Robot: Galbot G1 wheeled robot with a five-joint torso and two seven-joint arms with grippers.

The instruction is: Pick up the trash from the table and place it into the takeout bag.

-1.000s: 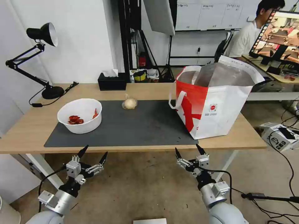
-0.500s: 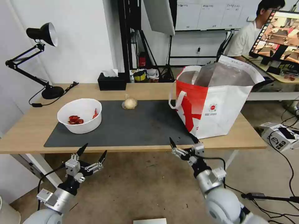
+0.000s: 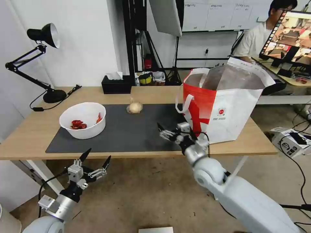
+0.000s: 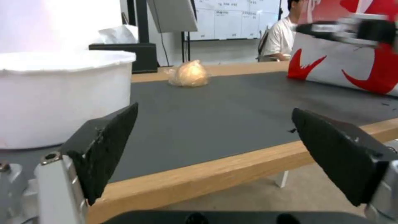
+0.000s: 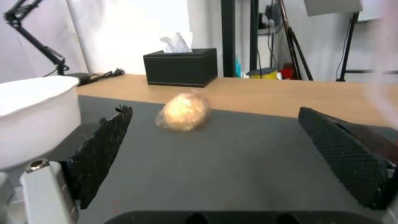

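Beige lump (image 5: 184, 110) on the grey mat (image 5: 232, 168) (between spread fingers (image 5: 104, 149))

Tabletop (image 3: 32, 129), light wood: dark grey mat (image 3: 136, 129) carrying white bowl (image 3: 83, 119) and beige lump (image 3: 134, 107); takeout bag (image 3: 223, 106), black tissue box (image 3: 116, 84), desk lamp (image 3: 53, 95).

A round white plastic bowl (image 3: 83, 120) held red scraps (image 3: 78, 124). The boxy fabric takeout bag (image 3: 223, 110) was white with red panel, the flat rectangular mat (image 3: 129, 129) dark grey.

Grey mat (image 3: 136, 132), takeout bag (image 3: 226, 113) blocks right
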